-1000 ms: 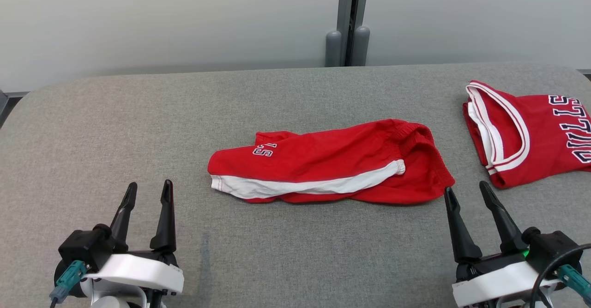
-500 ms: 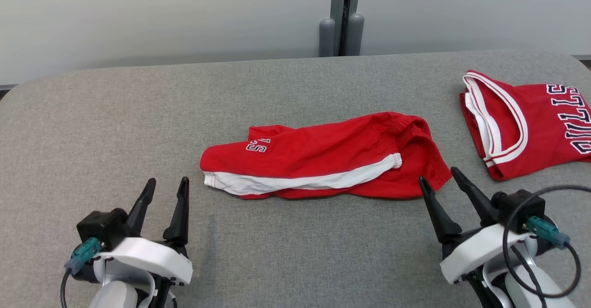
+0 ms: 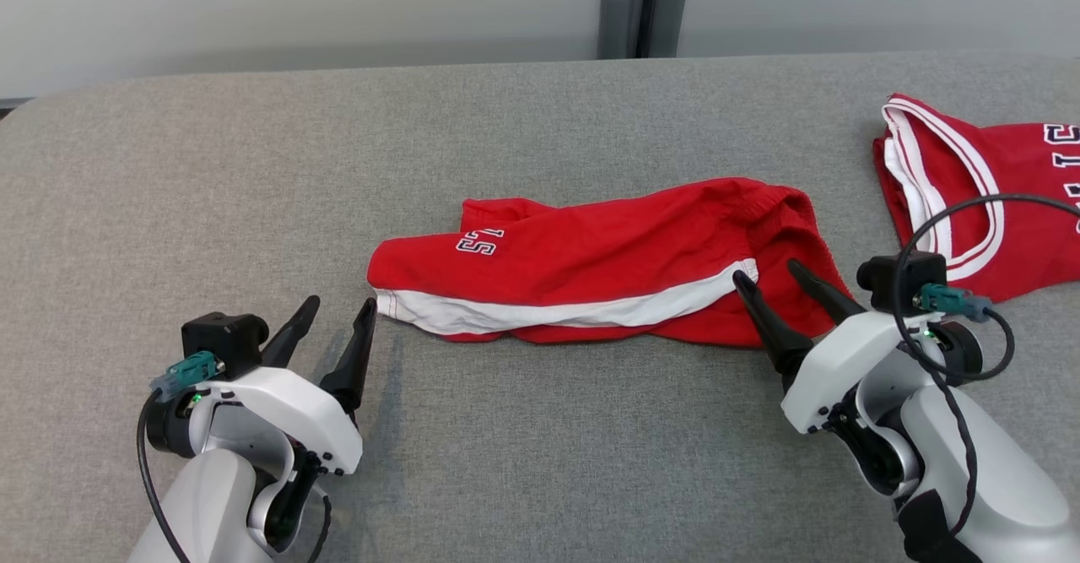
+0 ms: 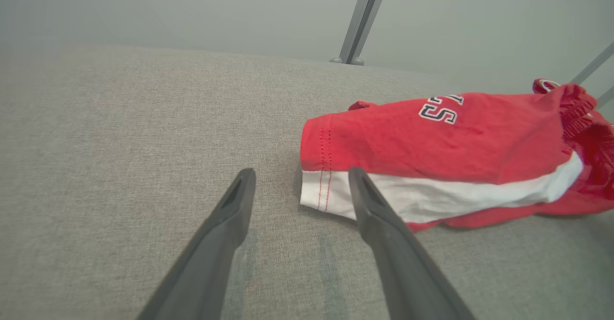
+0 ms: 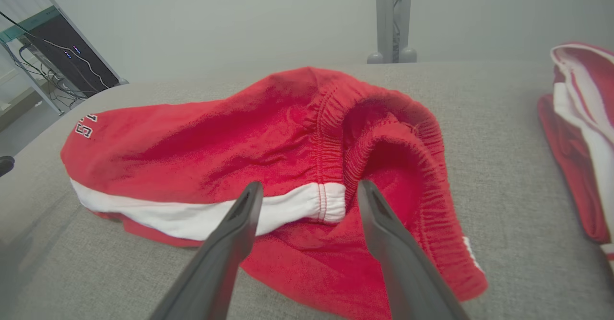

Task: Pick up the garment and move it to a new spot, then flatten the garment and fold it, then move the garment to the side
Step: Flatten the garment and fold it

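Note:
Red shorts (image 3: 607, 259) with a white side stripe lie crumpled across the middle of the grey table, waistband to the right. My left gripper (image 3: 342, 305) is open, its fingertips just short of the shorts' left hem (image 4: 319, 185). My right gripper (image 3: 768, 272) is open above the elastic waistband (image 5: 364, 128), with the end of the white stripe (image 5: 331, 202) between its fingers. Neither gripper holds cloth.
A folded red jersey (image 3: 996, 183) with white trim lies at the table's far right, close behind my right wrist. The padded grey table (image 3: 253, 166) stretches bare to the left. A grey post (image 3: 643, 6) stands behind the far edge.
Both grippers have moved forward toward the shorts, the left to the hem and the right over the waistband. The head camera has also tilted down and shifted.

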